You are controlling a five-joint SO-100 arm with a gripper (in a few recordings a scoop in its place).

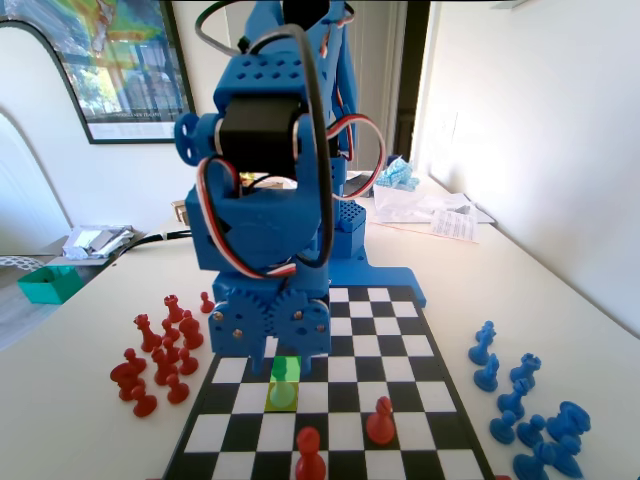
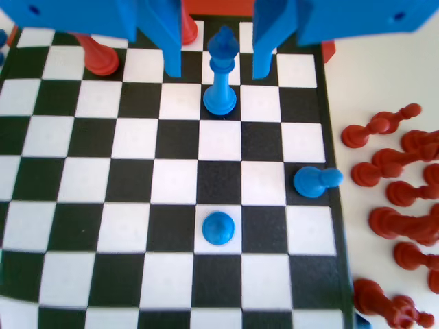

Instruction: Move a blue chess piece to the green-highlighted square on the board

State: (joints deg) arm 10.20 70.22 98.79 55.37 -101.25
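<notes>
Two blue plastic jaws of the gripper (image 2: 218, 72) hang spread apart, holding nothing. Between them stands a slim blue plastic chess piece with a crowned top (image 2: 221, 82), upright on a black square near the chessboard's (image 2: 41, 205) top edge in the wrist view, with clear gaps on both sides.

In the fixed view a green-tinted piece (image 1: 283, 393) stands on a dull olive-tinted square (image 1: 270, 404). I judge it to be that same piece. The bright green-highlighted square (image 1: 287, 366) touches that square on the side toward the arm, so the trip looks like a single square.

A small round-headed blue pawn (image 2: 218, 227) stands in the same column nearer the board's bottom edge in the wrist view. Another blue pawn (image 2: 315, 181) stands upright by the right edge. Two red pawns (image 2: 96, 55) stand close to the jaws near the top edge.

The risks:
- A tall piece on a narrow base could tip if one jaw reaches it first.
- A grip high on the crown could let the piece swing or slip.
- A wide sweep could clip the red pawns.

A teal open bin (image 1: 48, 283) sits at the tabletop's left edge in the fixed view, and I cannot tell what is in it. A clear plastic bag (image 1: 420, 205) lies near the far right edge, with something pale blue on top.
</notes>
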